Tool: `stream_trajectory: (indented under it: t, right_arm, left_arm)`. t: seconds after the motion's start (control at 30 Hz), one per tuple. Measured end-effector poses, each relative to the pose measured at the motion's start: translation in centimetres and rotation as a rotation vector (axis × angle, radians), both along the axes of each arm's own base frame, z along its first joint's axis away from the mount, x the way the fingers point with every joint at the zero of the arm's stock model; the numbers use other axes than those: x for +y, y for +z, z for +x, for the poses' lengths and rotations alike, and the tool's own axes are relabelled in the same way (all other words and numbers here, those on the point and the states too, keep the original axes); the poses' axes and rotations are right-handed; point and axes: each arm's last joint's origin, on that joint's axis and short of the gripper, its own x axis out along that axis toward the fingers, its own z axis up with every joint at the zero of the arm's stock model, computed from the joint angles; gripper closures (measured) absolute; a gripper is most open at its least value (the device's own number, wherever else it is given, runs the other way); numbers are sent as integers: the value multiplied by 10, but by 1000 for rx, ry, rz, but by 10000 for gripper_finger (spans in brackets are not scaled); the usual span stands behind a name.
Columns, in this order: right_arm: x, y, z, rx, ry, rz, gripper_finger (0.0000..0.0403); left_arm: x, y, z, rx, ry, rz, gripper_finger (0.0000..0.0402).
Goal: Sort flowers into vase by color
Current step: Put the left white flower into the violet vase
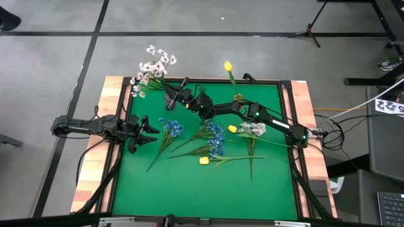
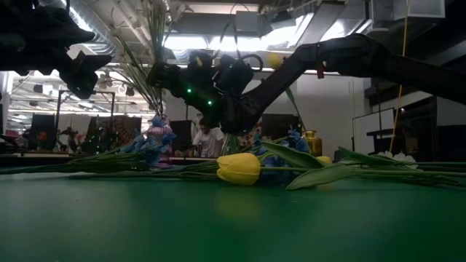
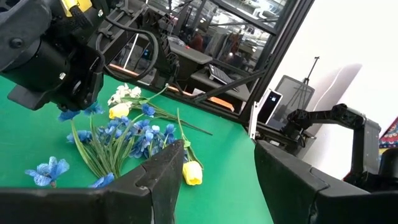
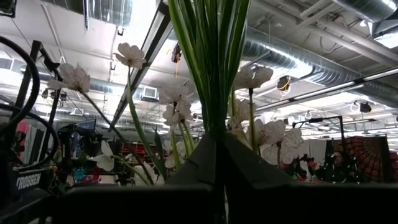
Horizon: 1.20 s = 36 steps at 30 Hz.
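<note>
Above the green felt mat's (image 1: 189,189) far edge, right gripper (image 1: 170,101) clamped on white-blossomed green-stemmed spray (image 1: 151,66), left gripper (image 1: 146,131) spread open beside blue clustered blooms (image 1: 172,128).

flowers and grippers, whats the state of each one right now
right gripper: shut on white flower spray, raised at the table's far edge
white flower spray: held by its stems, blossoms out past the far edge
left gripper: open, empty, at the mat's left side
blue flowers: lying flat on the green mat
yellow tulip: lying flat on the mat
far yellow tulip: standing upright at the far edge
</note>
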Motion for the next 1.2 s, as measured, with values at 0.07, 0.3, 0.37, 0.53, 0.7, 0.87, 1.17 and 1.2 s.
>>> stream_trajectory:
  t: [0.07,0.3,0.37,0.53,0.7,0.87,1.17,1.2]
  right_arm:
    - [0,0,0,0,-1,-1,394]
    - [0,-1,0,-8,-6,3,394]
    - [-1,-2,0,-3,-7,5,393]
    - [-1,-2,0,1,-10,2,392]
    - [-2,-2,0,5,-18,-5,392]
    - [-4,-2,-1,6,-16,-10,391]
    - [-4,-2,-1,6,-14,-10,391]
    - [-4,-2,-1,6,-14,-11,391]
  left_arm:
    - [0,0,0,0,0,0,207]
    - [0,0,0,0,0,-4,208]
    - [0,0,0,0,0,-1,208]
    - [0,0,0,0,0,0,208]
    - [0,0,0,0,0,0,208]
    - [0,0,0,0,0,0,208]
    - [0,0,0,0,0,0,208]
    - [0,0,0,0,0,1,208]
